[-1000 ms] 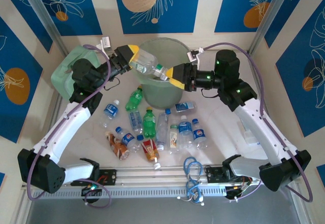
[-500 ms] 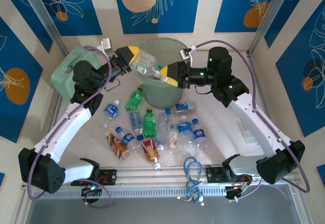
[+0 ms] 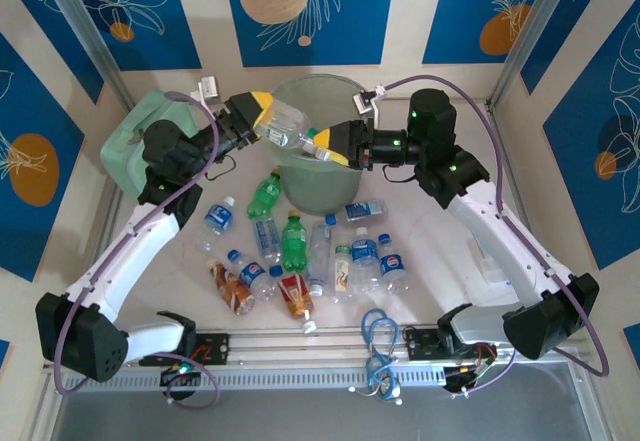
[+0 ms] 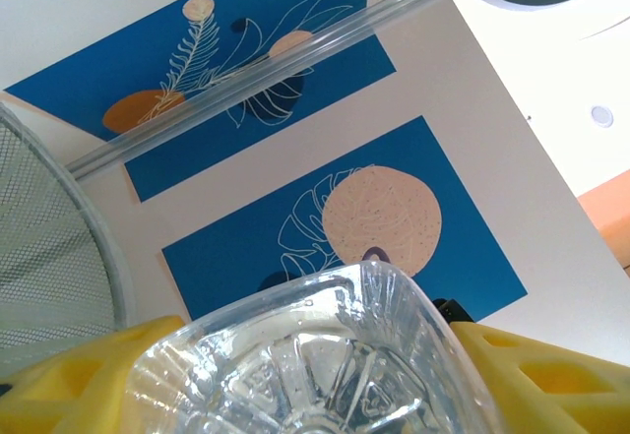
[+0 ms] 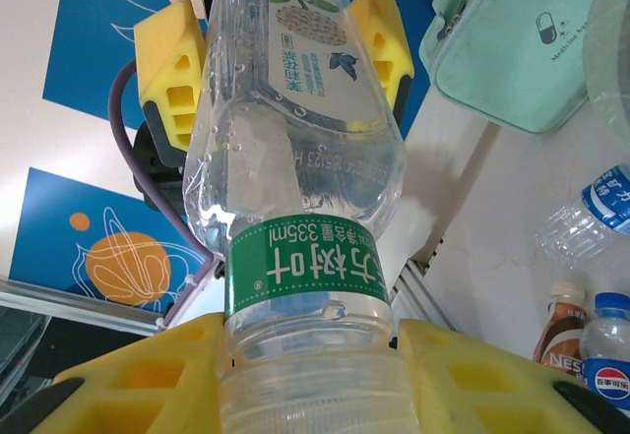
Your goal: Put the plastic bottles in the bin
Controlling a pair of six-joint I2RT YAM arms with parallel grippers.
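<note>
Clear bottle [image 3: 290, 129] with a green label is over the bin [image 3: 300, 196], at its left rim. The left tool [image 3: 264, 119] is clamped on its base and the right tool [image 3: 325, 146] on its neck. Not released yet. About a dozen bottles [image 3: 292, 241] left on the desk [image 3: 440, 261] near the bin. Can't tell what's in the bin.

Both arms raised inward, left pincer [image 3: 269, 119] clamped, right pincer [image 3: 322, 146] clamped, tips facing

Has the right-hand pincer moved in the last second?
Yes. The right pincer slid leftward over the bin, farther onto the clear bottle.
</note>
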